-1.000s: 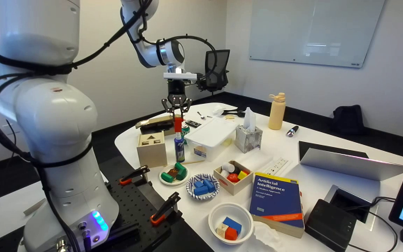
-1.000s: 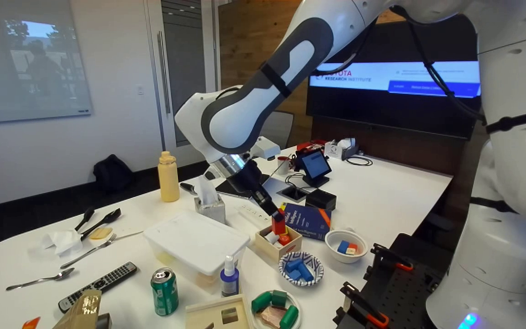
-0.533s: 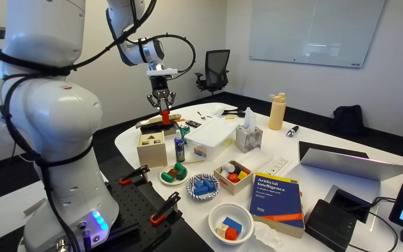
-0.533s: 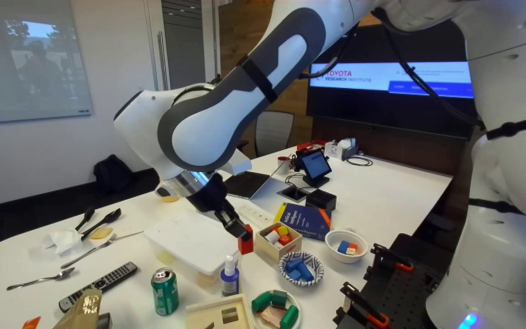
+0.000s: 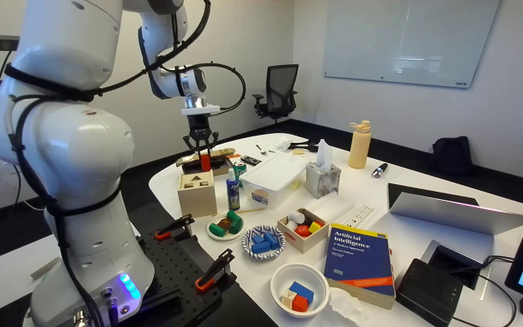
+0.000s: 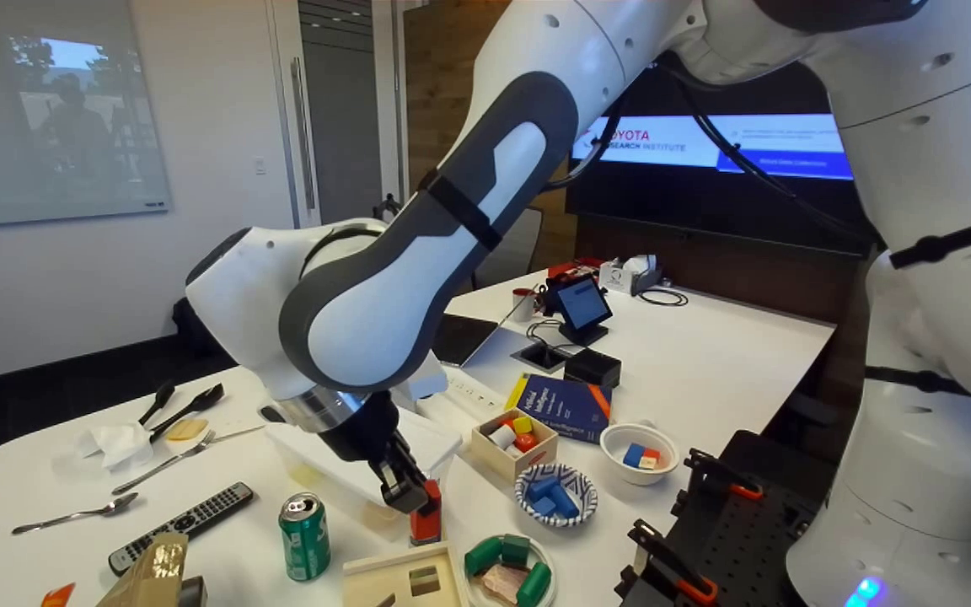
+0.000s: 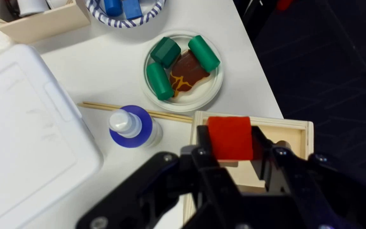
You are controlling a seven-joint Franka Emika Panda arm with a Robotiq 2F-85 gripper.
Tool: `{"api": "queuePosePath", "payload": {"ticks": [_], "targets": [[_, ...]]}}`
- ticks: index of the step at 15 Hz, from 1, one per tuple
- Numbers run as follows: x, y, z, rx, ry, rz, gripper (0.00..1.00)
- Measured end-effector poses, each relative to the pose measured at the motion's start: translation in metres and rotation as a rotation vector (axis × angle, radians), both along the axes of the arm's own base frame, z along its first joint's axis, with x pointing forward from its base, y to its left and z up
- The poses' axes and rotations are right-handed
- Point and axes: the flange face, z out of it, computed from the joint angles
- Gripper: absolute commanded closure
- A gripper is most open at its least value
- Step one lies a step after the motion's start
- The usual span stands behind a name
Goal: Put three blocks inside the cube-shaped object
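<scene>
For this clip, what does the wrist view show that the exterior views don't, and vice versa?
Only the wrist view: the red block covering part of the cube-shaped box, and the wooden sticks clearly as two.

Only the exterior views: the green can, the remote, the blue book and the white bowl.

Shared: the gripper shut on that block, the plate with green blocks, the patterned bowl with blue blocks.
</scene>
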Motion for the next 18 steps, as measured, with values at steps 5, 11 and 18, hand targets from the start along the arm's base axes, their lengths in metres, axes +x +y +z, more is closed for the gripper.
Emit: {"api": "queuePosePath", "payload": {"ticks": [5,11,18], "targets": [[-0.007,0.006,-0.029,0.006,0.009,-0.045,0.92],[-0.012,0.008,-0.051,0.011,0.030,-0.058,0.92],[-0.015,0.012,-0.063,-0.007,0.024,-0.096,0.92]]}}
